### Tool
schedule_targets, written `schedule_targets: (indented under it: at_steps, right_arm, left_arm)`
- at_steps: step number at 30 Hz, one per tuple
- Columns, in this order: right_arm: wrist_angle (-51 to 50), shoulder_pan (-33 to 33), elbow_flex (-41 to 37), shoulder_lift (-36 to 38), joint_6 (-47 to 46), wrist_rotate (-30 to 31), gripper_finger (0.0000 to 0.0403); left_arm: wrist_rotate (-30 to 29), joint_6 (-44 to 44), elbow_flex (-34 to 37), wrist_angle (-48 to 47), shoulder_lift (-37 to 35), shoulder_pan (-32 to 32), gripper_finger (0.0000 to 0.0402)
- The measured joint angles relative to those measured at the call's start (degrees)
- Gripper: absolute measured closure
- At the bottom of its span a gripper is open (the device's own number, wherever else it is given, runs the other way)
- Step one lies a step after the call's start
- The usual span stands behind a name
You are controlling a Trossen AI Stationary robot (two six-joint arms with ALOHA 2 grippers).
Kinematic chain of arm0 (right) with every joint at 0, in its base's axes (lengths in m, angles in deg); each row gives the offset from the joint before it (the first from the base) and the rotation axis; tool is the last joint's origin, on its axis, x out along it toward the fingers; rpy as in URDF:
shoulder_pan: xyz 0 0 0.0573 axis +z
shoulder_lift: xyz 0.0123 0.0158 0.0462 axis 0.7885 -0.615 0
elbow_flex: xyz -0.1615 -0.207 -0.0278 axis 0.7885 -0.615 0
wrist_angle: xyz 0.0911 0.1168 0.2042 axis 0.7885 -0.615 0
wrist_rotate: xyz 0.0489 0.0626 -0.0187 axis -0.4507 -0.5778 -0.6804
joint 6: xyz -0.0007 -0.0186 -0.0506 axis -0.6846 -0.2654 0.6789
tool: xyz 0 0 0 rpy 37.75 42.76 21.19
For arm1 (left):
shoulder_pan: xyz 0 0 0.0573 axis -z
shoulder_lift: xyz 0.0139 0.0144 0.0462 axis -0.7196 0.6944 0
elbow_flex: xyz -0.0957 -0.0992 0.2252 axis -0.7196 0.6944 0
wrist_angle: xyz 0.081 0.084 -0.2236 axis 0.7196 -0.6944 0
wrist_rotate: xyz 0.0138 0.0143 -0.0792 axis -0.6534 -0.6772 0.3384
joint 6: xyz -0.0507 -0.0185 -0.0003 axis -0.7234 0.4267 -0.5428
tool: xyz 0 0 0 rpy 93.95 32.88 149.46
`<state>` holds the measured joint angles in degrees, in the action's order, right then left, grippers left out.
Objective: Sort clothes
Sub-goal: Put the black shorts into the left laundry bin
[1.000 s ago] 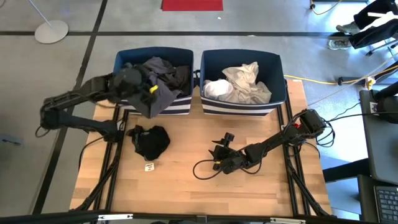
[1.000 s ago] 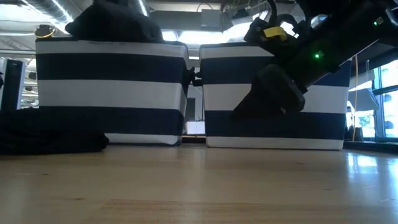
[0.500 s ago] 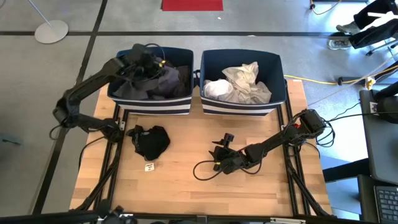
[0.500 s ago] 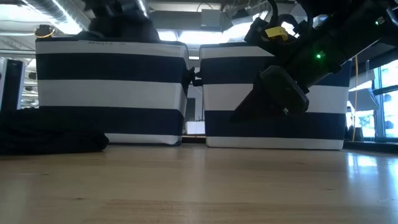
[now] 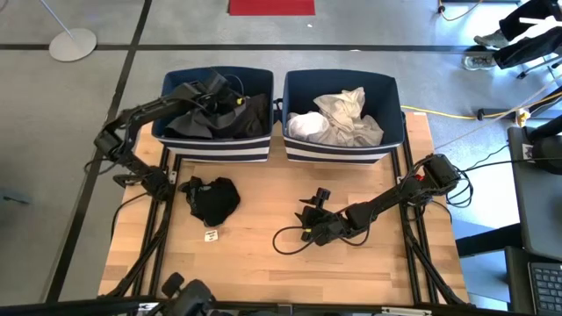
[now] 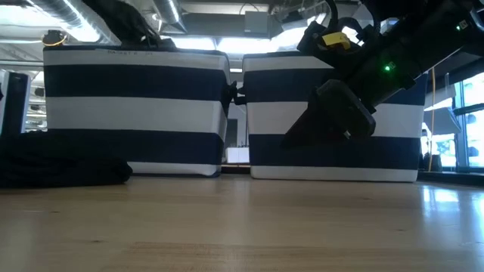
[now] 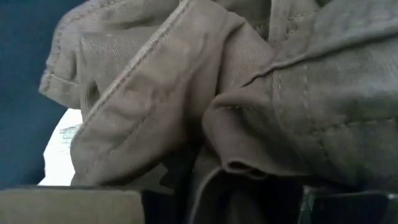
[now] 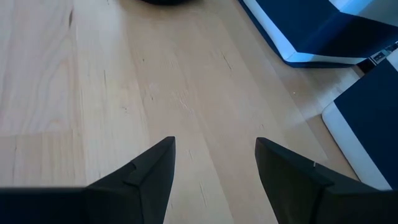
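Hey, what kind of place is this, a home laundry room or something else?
More likely a robotics lab or workshop: a bare grey concrete floor with taped lines, loose cables beside the wooden table, and exposed ceiling ducts in the low view.

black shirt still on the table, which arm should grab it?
Left, probably. The black garment lies on the left half of the table, beside the left arm's base. But the left hand is over the left bin, in dark fabric. The right hand rests open, farther off.
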<state>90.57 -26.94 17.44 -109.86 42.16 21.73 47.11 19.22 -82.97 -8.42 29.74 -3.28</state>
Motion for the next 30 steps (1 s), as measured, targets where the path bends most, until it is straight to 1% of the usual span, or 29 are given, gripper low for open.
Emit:
schedule_targets:
  at_steps: [7,14,19,30]
  right_arm:
    - [-0.02,0.0,0.0,0.0,0.0,-0.02,0.018]
    - [-0.02,0.0,0.0,0.0,-0.03,-0.02,0.018]
    - [-0.04,0.0,0.0,0.0,-0.03,-0.02,0.018]
    - [-0.02,0.0,0.0,0.0,-0.03,-0.02,0.018]
  left_arm:
    - [0.04,-0.58,2.65,3.53,1.01,0.0,0.0266]
    - [0.04,-0.23,2.55,4.12,0.87,0.02,0.0266]
    - [0.02,0.6,-0.27,0.49,-2.05,0.07,0.0266]
    - [0.17,-0.38,-11.38,-10.17,-13.77,0.1,0.0266]
